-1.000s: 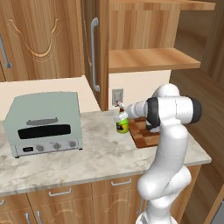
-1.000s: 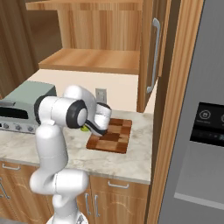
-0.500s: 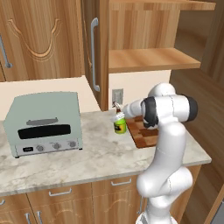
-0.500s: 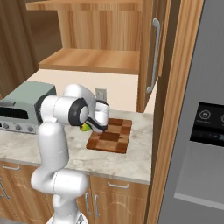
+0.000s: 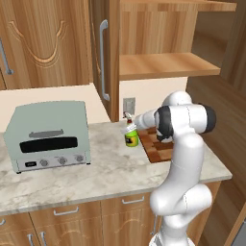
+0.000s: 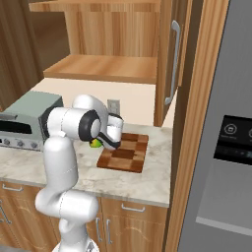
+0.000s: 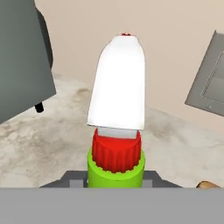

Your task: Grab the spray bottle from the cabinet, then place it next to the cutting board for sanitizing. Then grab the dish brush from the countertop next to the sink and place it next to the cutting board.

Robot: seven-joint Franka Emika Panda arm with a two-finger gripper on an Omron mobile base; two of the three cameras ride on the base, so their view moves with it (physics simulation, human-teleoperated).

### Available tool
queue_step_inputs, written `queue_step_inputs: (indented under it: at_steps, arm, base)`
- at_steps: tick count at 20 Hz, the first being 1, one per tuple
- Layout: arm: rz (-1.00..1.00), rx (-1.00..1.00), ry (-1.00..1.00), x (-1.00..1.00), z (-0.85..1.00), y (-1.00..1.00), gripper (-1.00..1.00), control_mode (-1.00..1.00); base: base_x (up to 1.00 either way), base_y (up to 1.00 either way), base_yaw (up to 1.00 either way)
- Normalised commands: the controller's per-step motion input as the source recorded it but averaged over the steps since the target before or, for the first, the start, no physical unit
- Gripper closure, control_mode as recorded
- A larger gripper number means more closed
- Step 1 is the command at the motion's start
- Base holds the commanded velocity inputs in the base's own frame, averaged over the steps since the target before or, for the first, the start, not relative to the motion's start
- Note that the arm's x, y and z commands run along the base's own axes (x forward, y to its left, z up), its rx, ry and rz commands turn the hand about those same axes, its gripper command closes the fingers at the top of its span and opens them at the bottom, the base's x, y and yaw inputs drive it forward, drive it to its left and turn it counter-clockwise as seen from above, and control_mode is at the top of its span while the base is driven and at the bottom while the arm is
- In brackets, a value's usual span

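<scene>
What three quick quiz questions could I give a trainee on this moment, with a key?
1. True or false: the spray bottle stands upright on the countertop.
2. Which side of the cutting board is the bottle on, seen from the left base view? A) left B) right C) on top of it
3. Fill in: the grey appliance further left on the counter is a ____.

Key:
1. True; it stands upright at the gripper.
2. A, just beside the board's left edge.
3. Toaster oven.
</scene>
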Motion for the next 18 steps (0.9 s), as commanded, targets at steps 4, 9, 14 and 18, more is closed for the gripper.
queue_step_inputs:
  at_steps: [4, 9, 14, 18]
  arm:
    - [0.00, 0.00, -0.04, -0.43, -0.05, 0.00, -1.00, -1.00]
    - [0.00, 0.00, 0.00, -0.43, 0.00, -0.07, -1.00, -1.00]
    - [-0.01, 0.00, 0.00, -0.34, 0.00, -0.03, -1.00, -1.00]
    - [-0.08, 0.00, 0.04, -0.40, 0.00, -0.22, -1.00, -1.00]
  base:
    - [0.00, 0.00, 0.00]
    - [0.00, 0.00, 0.00]
    - [0.00, 0.00, 0.00]
    - [0.00, 0.00, 0.00]
